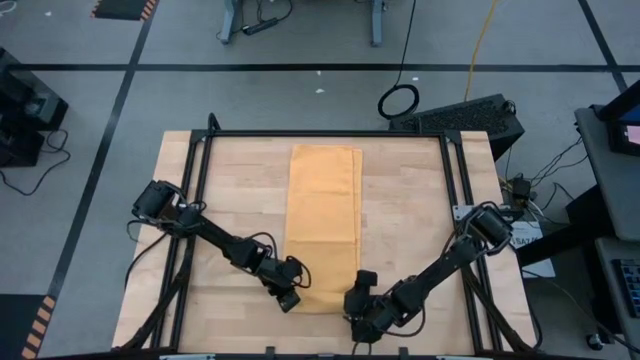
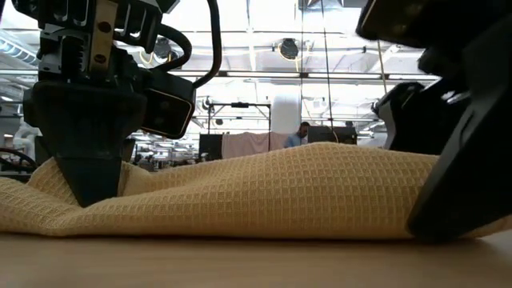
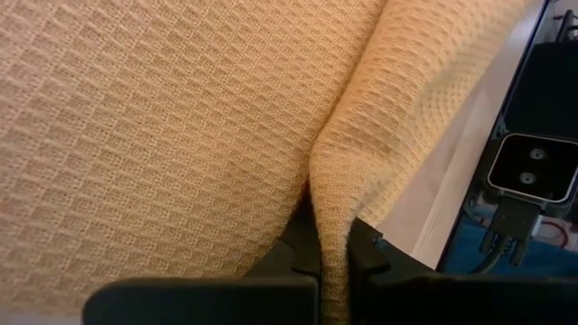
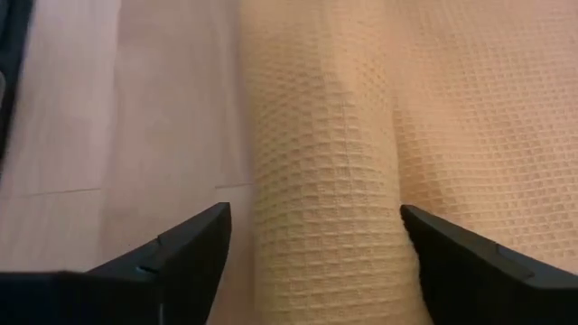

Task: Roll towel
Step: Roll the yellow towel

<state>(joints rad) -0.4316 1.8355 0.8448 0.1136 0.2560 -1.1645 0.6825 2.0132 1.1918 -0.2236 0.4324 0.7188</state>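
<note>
Two black jointed arms w/ thin cables along links, dark wedge fingers, possibly matte plastic.

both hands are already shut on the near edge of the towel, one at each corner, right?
Not quite. Only the left hand is shut on the towel. The right hand is at its corner but open, its fingers straddling a raised fold without pinching it, as the right wrist view shows.

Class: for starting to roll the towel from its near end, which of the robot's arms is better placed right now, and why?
Left, probably. The left gripper is already shut on a pinched fold of the towel at its near corner; the right gripper is open, straddling a fold without gripping.
</note>
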